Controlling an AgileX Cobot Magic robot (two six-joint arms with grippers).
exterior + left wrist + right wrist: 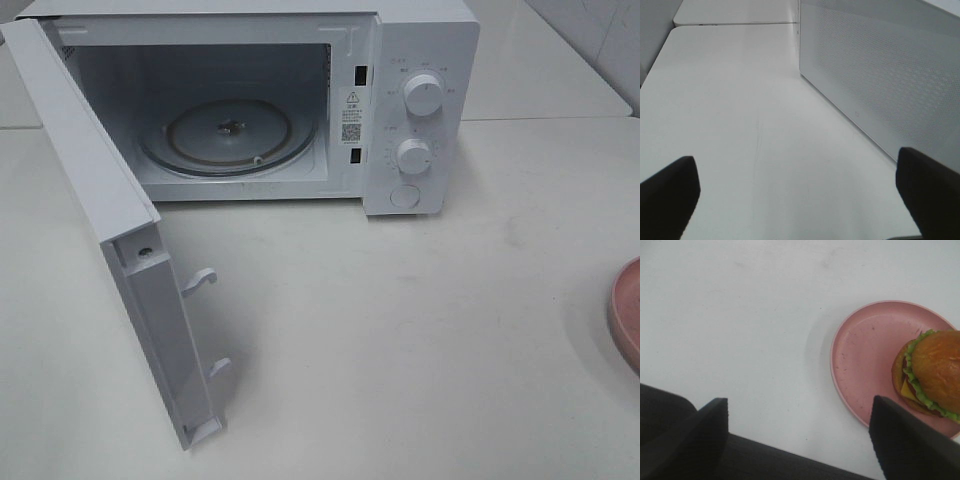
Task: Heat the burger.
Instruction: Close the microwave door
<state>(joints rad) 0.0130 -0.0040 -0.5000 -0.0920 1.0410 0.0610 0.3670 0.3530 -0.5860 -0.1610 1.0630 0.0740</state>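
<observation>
The burger point(932, 372) is sitting on a round pink plate point(865, 370) on the white table point(740, 315), and in the right wrist view it is lying just beyond one fingertip of the right gripper point(797, 432), off to that finger's side and not between the two. The dark fingers point(905, 440) of this gripper are standing wide apart over bare table and the plate's near rim, holding nothing and touching neither plate nor burger.

The left gripper point(800, 195) is also gaping wide, its two black fingertips point(670, 195) hanging above empty tabletop beside the perforated outer face of the microwave door point(880, 80); it is gripping nothing.

The high camera is showing what the wrist cameras are not: a white microwave point(420, 110) with its door point(120, 240) swung fully open toward the left, the glass turntable point(225, 135) lying bare inside, two knobs point(424, 95) on the control panel. In that view only a sliver of the pink plate point(628, 310) is peeking in at the right edge, the burger is out of frame, and neither gripper is appearing. The burger is showing only in the right wrist view, partly cut by the picture's border.

The burger is standing upright on its base, glossy bun top facing up, lettuce frill and a corner of yellow cheese jutting toward the plate's middle. Seen from above it is looking roundish, so no long axis can be told.
</observation>
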